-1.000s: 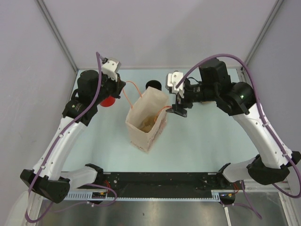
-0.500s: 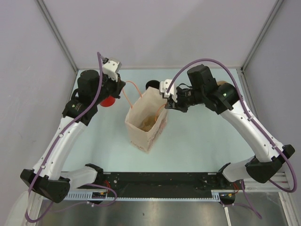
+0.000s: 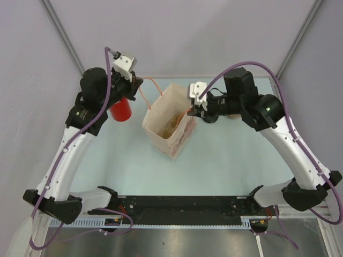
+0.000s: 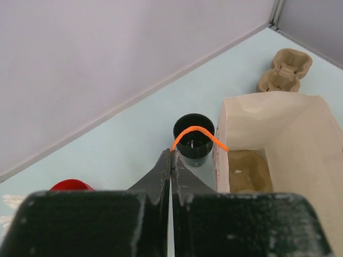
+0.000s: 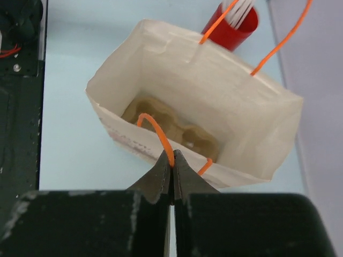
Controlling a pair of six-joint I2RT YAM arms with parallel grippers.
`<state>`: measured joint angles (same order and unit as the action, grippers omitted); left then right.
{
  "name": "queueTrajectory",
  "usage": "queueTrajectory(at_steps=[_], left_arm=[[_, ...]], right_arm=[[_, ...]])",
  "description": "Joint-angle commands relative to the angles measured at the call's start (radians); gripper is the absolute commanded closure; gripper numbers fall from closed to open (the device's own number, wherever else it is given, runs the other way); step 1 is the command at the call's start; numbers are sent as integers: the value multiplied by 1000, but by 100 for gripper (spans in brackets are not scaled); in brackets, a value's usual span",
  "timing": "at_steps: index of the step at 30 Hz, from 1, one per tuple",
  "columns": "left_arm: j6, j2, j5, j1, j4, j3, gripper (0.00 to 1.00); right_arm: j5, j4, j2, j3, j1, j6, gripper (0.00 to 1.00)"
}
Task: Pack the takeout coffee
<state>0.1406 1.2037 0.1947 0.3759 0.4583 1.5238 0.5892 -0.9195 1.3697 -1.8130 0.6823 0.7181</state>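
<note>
The takeout coffee [image 4: 194,142], a small black cup, stands on the table just behind the white paper bag [image 4: 278,115]; the top view hides it behind the bag [image 3: 161,134]. My left gripper [image 4: 171,153] is shut on the bag's left orange handle [image 4: 197,130], left of the bag in the top view [image 3: 138,88]. My right gripper [image 5: 172,159] is shut on the right orange handle [image 5: 154,127], at the bag's right rim [image 3: 190,111]. The bag [image 5: 214,80] stands open between them.
A brown pulp cup carrier [image 5: 177,127] lies at the bottom of the bag. A second pulp carrier [image 4: 285,69] sits at the table's back right. A red cup [image 3: 122,110] with white sticks stands left of the bag, under my left arm.
My right gripper has closed on the bag's right handle. My left arm has pulled up with its handle. The bag has shifted and now covers the black cup from above.
</note>
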Motion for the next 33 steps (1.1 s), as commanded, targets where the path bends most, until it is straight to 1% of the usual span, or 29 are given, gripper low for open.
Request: queueTrajectory(at_steps=[1, 2, 4, 7, 9, 14, 17, 22, 27, 29, 33], left_arm=[[19, 33, 28, 9, -3, -79, 100], [22, 60, 28, 11, 2, -80, 100], [34, 85, 22, 11, 17, -64, 100], [48, 111, 0, 11, 17, 1, 100], [56, 137, -11, 11, 26, 76, 100], [70, 191, -26, 11, 54, 255, 100], [70, 198, -20, 11, 56, 294, 100], [59, 166, 23, 15, 46, 265, 100], [68, 122, 58, 27, 40, 156, 100], [74, 90, 72, 32, 33, 96, 100], [80, 45, 113, 41, 25, 27, 100]], right_arm=[[-23, 54, -26, 153, 6, 4, 100], [-32, 67, -29, 203, 8, 7, 100], [-68, 90, -34, 230, 14, 6, 100], [-86, 103, -40, 236, 14, 1, 100], [-85, 99, -44, 222, 14, 0, 100], [-62, 33, -66, 233, 34, 44, 100], [-31, -21, -86, 265, 49, 82, 100], [-15, -132, -119, 319, 86, 148, 100], [49, -212, -146, 405, 105, 196, 100], [60, -242, -150, 438, 112, 211, 100], [61, -278, -158, 523, 118, 230, 100]])
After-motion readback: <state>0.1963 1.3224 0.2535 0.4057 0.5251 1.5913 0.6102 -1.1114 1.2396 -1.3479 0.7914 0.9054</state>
